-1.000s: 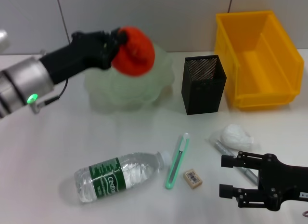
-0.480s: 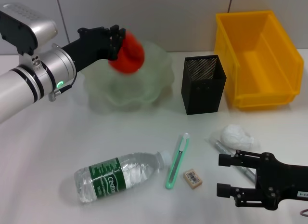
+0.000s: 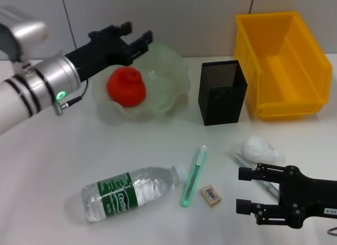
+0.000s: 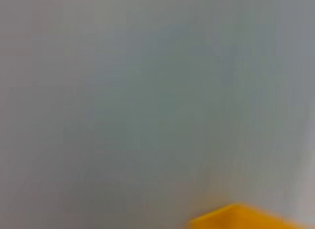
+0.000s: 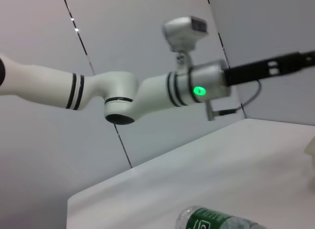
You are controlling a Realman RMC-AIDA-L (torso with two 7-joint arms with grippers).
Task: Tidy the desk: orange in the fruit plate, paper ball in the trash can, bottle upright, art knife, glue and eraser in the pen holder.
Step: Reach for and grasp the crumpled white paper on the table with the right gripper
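Note:
The orange (image 3: 126,87) rests inside the pale-green fruit plate (image 3: 175,71) on its left side. Just above the plate's back rim, my left gripper (image 3: 138,33) is open and holds nothing. The bottle (image 3: 131,192) lies on its side at the desk's front, its cap toward the mint-green art knife (image 3: 194,175); it also shows in the right wrist view, bottle (image 5: 216,222). The eraser (image 3: 210,195) sits beside the knife. The paper ball (image 3: 258,148) and the grey glue (image 3: 242,161) lie just beyond my right gripper (image 3: 241,190), which is open and low at the front right.
The black mesh pen holder (image 3: 222,92) stands right of the plate. The yellow trash can (image 3: 281,63) sits at the back right, and its edge, trash can (image 4: 246,218), shows in the left wrist view. A grey wall runs behind the white desk (image 3: 63,166).
The left gripper opened and let go of the orange, which dropped into the fruit plate. The right gripper barely shifted.

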